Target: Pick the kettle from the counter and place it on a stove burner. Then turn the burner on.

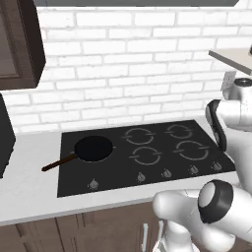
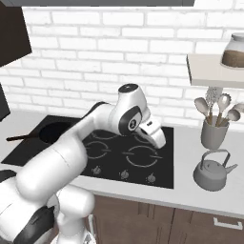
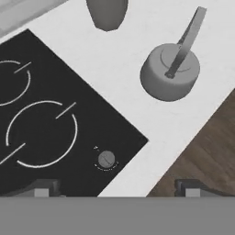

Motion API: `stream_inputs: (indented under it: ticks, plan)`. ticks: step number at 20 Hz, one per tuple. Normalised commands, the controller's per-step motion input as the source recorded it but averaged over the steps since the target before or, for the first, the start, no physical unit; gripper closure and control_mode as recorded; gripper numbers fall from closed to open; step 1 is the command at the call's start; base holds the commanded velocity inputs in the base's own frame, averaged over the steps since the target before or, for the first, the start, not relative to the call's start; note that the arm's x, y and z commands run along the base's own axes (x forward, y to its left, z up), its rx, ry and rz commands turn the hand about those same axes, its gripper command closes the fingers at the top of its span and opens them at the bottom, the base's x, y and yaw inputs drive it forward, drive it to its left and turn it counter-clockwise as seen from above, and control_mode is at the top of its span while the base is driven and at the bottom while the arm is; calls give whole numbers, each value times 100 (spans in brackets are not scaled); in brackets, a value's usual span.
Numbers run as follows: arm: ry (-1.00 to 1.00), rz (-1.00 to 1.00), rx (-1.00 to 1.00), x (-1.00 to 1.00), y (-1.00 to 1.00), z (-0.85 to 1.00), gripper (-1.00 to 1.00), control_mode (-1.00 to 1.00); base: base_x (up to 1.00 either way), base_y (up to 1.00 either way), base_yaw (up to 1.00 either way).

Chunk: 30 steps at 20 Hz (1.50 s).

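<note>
The kettle (image 2: 213, 174) is squat and grey with a thin arched handle. It stands on the pale counter (image 2: 190, 190) to the right of the black cooktop (image 2: 164, 178). In the hand view the kettle (image 3: 170, 75) sits upper right on the counter (image 3: 114, 69), apart from the cooktop edge. My gripper (image 3: 117, 189) is open, its fingertips (image 3: 41, 188) spread wide with nothing between them. It hovers above the cooktop's front right corner (image 2: 161, 141), left of the kettle and well above it. The nearest stove burner (image 3: 41, 133) is a broken ring, with its knob (image 3: 106, 159) beside it.
A grey utensil holder (image 2: 213, 133) with spoons stands just behind the kettle. A black pan (image 1: 93, 147) with a long handle sits on the left burner. A wall shelf (image 2: 214, 71) carries a jar (image 2: 236, 50) above the kettle. Brown cabinet fronts (image 3: 206, 156) run below the counter edge.
</note>
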Motion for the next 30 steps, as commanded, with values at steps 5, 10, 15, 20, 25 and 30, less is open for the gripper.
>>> stream_inputs:
  ticks: [5, 10, 15, 20, 25, 30]
  plan:
    - [5, -43, 0, 0, -77, -1, -100, -100, 0, 0, 0]
    - [1, -34, 0, 0, -54, -8, -100, -100, 0, 0, 0]
    - [0, -24, 0, 0, -26, -22, -100, -100, 0, 0, 0]
    - [0, -20, 0, 0, -17, -28, -100, -100, 0, 0, 0]
    - [0, -15, 0, 0, -1, -18, -100, -100, 0, 0, 0]
    - [0, -13, 0, 0, -5, -11, -100, -100, 0, 0, 0]
